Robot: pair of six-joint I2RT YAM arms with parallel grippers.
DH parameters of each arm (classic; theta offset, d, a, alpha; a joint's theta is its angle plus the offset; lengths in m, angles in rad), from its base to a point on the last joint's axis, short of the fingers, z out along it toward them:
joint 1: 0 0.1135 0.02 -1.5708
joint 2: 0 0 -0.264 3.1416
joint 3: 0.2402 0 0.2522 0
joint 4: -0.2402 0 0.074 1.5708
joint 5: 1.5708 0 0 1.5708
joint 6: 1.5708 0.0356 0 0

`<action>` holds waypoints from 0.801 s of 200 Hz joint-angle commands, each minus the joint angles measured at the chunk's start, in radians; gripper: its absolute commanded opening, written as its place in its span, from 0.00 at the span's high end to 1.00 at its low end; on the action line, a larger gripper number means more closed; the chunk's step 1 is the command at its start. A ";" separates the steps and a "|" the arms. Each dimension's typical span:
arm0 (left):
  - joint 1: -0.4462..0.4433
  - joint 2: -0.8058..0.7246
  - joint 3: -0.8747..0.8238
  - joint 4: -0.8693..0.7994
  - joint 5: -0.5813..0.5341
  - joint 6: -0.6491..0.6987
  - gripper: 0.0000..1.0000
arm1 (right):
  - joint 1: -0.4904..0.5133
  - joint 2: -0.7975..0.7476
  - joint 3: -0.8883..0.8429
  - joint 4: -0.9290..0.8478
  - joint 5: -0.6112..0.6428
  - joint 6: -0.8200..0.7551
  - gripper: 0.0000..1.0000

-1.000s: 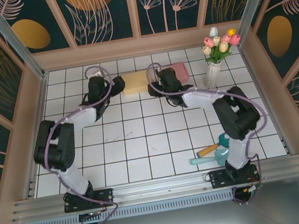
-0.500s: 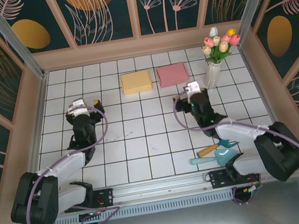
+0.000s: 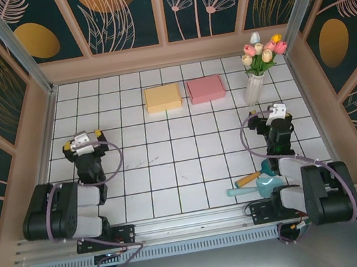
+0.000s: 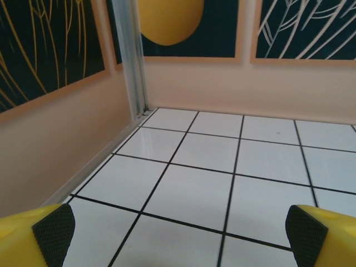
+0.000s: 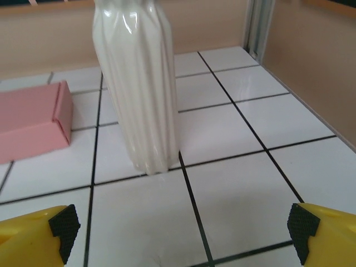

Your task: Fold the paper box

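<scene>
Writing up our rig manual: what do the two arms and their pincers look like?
The left arm and right arm have black joint housings, white links and looping lavender cables. The left pincer and right pincer have yellow fingers with black textured pads.

White tiled tabletop [image 3: 170, 168] inside a walled enclosure.
Dark floral wall panels [image 3: 120, 14] in peach frames; aluminium rail [image 3: 192, 222] along near edge.

The white vase [image 5: 139, 89] is running off the picture's top (right wrist view); the pink box [image 5: 30, 122] is being cropped leftward.
</scene>
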 commanded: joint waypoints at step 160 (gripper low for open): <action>0.047 0.044 0.091 -0.070 0.208 -0.057 0.01 | -0.059 0.355 0.062 0.388 -0.277 0.002 0.01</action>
